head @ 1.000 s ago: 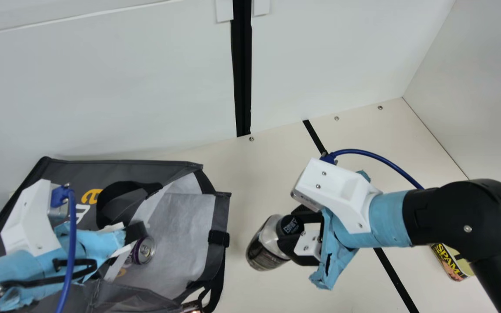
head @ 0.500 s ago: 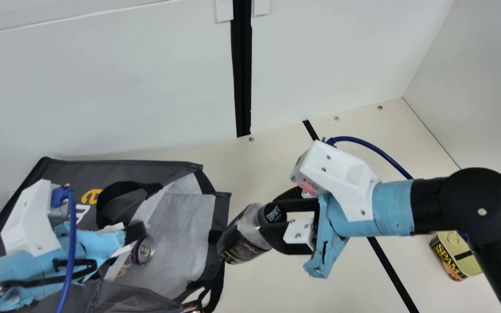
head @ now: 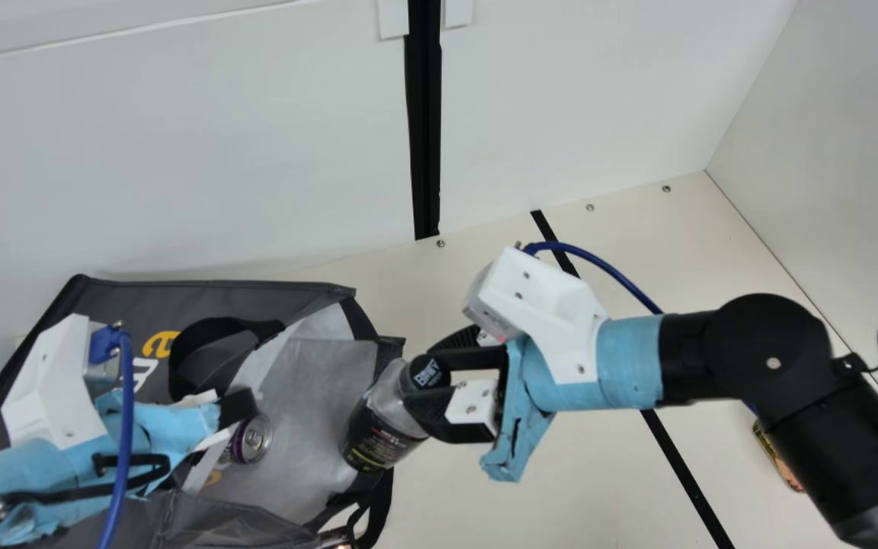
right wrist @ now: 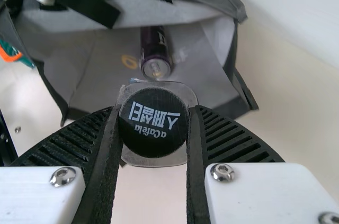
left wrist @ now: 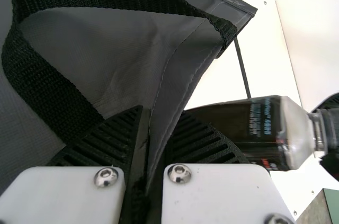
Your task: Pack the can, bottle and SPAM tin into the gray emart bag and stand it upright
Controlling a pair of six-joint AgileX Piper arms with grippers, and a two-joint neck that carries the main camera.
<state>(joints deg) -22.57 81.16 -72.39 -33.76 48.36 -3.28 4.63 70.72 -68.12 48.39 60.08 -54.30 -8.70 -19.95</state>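
The gray emart bag (head: 317, 381) lies on its side with its mouth toward the table's middle. My left gripper (head: 237, 408) is at the bag's upper edge; in the left wrist view the gripper (left wrist: 151, 150) is shut on the bag's cloth (left wrist: 177, 75). Inside the bag lies the purple can (head: 251, 440), also seen in the right wrist view as a can (right wrist: 154, 57). My right gripper (head: 431, 385) holds the dark bottle (head: 379, 435) by its neck, the bottle's base at the bag's mouth; its black cap (right wrist: 153, 123) sits between the gripper's fingers (right wrist: 153, 128). The SPAM tin (head: 778, 457) is partly behind the right arm.
A black strip (head: 687, 473) crosses the cream table (head: 546, 496) right of the bag. White walls (head: 218, 152) stand behind and at the right. A black strap (head: 382, 496) hangs at the bag's mouth.
My right gripper has carried the bottle leftward from over the table to the bag's mouth, tilting it. The right arm now covers more of the SPAM tin. The left arm has kept still.
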